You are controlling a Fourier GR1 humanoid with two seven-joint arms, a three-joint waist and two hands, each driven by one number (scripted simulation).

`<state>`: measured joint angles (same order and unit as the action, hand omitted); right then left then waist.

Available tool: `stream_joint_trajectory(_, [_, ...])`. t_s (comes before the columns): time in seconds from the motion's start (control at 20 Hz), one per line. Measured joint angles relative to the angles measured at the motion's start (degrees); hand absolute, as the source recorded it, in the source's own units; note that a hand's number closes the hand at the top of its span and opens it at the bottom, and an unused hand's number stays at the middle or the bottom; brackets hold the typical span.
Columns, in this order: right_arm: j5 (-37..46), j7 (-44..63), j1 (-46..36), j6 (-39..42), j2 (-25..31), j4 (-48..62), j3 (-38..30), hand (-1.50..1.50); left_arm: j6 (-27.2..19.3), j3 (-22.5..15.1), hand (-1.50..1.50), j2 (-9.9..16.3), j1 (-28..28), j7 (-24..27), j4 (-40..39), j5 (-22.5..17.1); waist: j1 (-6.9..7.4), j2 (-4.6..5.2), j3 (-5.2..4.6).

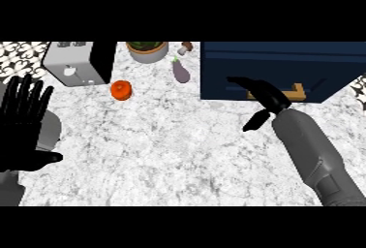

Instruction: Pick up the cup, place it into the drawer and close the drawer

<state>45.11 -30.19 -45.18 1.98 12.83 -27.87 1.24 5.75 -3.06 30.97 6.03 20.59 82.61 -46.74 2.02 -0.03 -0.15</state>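
Head view, steep look down on a white-grey marbled surface [178,145]. Orange cup [121,90] sits on the surface at upper left, just right of the toaster [75,63], free of both hands. Dark blue drawer unit [286,70] at upper right, with a tan handle [289,93] on its front face; can't tell from this angle how far the drawer is pulled out. Right hand [265,94] is at the drawer front, fingers stretched out straight toward the left, overlapping the handle area, thumb pointing down over the surface; it has hold of nothing. Grey right forearm [314,155] runs in from the lower right. Left hand [25,121] shows at the left edge, fingers up and spread, palm flat, resting, nothing in it. Behind the cup along the back: potted plant [147,50] in a grey pot, purple eggplant [181,71] lying just right of it, small brown mushroom-like item [187,47] near the drawer unit's top left corner. Cup is well apart from the drawer unit, with the eggplant between them.
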Motion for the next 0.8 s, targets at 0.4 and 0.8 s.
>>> stream_joint_trajectory(0.4, [-0.7,-6.4,-6.8,3.4,3.5,10.3,-2.8,-1.5,1.1,-0.5,-1.5,-1.2,0.4,-0.2,-0.3,1.2,1.56,0.3,0.03])
stream_joint_trajectory(0.8, [-1.1,-9.9,-8.7,5.7,4.8,14.9,-3.9,-1.5,1.8,-0.3,-1.5,-1.7,1.2,0.2,-0.8,1.9,2.46,0.45,0.03])
